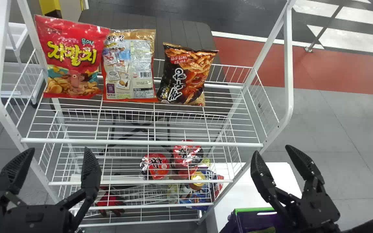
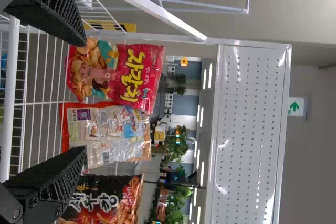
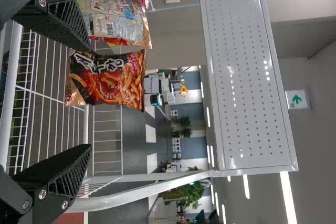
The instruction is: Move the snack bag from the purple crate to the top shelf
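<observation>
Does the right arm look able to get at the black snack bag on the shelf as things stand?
Probably yes: the right gripper is open and nothing stands before the black snack bag, though the rack's white side post may need some clearance.

Head cam's up high in front of the white wire rack (image 1: 142,141), looking forward and pretty steeply down through it. The two wrist cams sit closer in, turned on their sides and facing across the rack, left one toward its left end, right one toward its right. All three share the snack bags (image 1: 129,64) on the rack, and both wrist views also catch the perforated panel (image 2: 249,129) above it.
</observation>
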{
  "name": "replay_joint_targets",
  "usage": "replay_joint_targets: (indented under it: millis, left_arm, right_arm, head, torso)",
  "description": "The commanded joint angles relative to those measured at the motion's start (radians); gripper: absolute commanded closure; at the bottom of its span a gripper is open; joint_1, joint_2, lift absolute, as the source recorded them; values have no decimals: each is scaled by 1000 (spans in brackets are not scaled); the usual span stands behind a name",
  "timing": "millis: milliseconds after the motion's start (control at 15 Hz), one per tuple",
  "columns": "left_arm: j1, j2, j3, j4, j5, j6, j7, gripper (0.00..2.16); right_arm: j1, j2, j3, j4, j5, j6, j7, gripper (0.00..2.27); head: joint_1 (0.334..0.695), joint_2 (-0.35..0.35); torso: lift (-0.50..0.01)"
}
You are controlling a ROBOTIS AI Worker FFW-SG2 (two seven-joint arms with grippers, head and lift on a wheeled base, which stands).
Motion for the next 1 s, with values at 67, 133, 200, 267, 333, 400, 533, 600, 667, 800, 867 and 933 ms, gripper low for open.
replay_joint_targets:
  millis: [67, 133, 200, 267, 333, 400, 533, 600, 667, 800, 867, 933]
  left_arm:
    - [-3, 0, 5, 2, 5, 0, -3, 113]
    - [-3, 0, 9, 2, 8, 0, -6, 113]
    - [-3, 0, 11, 2, 9, 0, -9, 113]
    - [-3, 0, 12, 2, 11, 0, -11, 113]
    - [-3, 0, 14, 2, 11, 0, -12, 113]
    - [-3, 2, 15, 0, 11, 0, -14, 113]
    - [-3, 2, 17, 0, 12, 0, -14, 113]
    - [-3, 2, 17, -3, 12, 0, -15, 113]
    - [-3, 3, 17, -3, 12, 0, -15, 113]
    - [-3, 3, 15, -5, 12, 3, -15, 113]
    - [-3, 3, 15, -6, 14, 6, -15, 113]
    - [-2, 3, 17, -8, 14, 6, -15, 113]
  right_arm:
    - [0, 1, 5, 0, 2, -4, 2, 188]
    - [0, 1, 5, 0, 0, -7, 2, 188]
    - [0, 1, 5, 0, 0, -7, 2, 188]
    - [0, 1, 5, 0, 0, -7, 2, 188]
    - [0, 1, 7, 0, 0, -7, 0, 188]
    - [0, 1, 8, -2, 2, -7, 2, 188]
    - [0, 1, 10, -3, 5, -7, 0, 188]
    - [0, 1, 11, -3, 5, -4, 0, 188]
    - [0, 1, 13, -3, 6, -4, 0, 188]
    - [0, 1, 16, -3, 11, -4, 0, 188]
    - [0, 1, 16, -3, 9, -4, 0, 188]
    - [0, 1, 16, -3, 9, -1, 0, 188]
  head:
    - [695, -230]
    - [695, -229]
    - [695, -227]
    - [695, -224]
    - [695, -222]
    - [695, -221]
    - [695, -217]
    - [695, -215]
    - [695, -214]
    - [695, -210]
    - [695, -209]
    - [695, -208]
  torso:
    - [0]
    - [0]
    - [0]
    - [0]
    - [0]
    - [0]
    - [0]
    - [0]
    - [0]
    - [0]
    - [0]
    - [0]
